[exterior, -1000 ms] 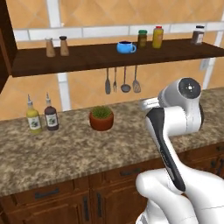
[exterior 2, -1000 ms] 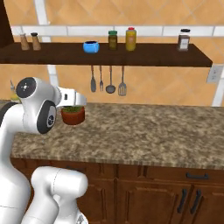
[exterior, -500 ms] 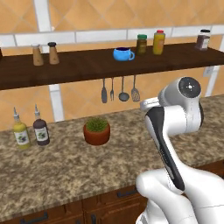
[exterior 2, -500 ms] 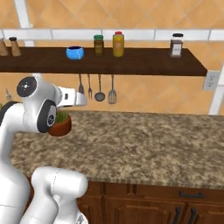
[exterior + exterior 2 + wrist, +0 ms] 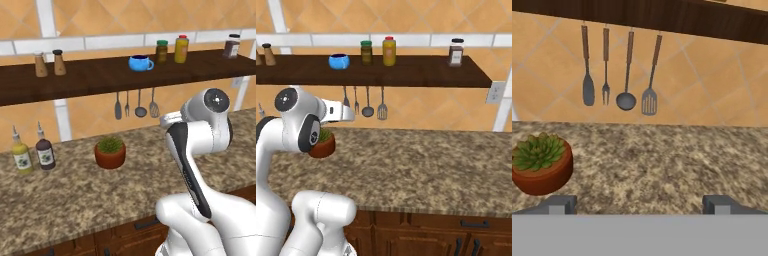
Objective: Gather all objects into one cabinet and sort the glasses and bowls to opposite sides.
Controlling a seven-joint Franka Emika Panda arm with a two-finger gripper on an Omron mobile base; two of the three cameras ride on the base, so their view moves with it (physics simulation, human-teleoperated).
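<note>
Everything moved lower and grew larger in both base views since the earlier pictures, because the base drove closer; the squat shiny bright blue cup point(image 5: 140, 63) sat on the long dark wood plank shelf point(image 5: 90, 79); the gripper point(image 5: 641, 204) hung wide open over the speckled stone counter point(image 5: 662, 160), holding nothing; a small green plant in a red-brown pot point(image 5: 541, 164) stood nearby.

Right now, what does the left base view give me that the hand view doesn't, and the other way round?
Left base view alone: the bright blue cup on the long plank shelf, spice jars beside it, and two sauce bottles at the counter's left. Hand view alone: the gripper, its fingertips spread wide with nothing between them, above the granite. Both share the potted plant, the four hanging utensils under the shelf, and the granite counter.
</note>
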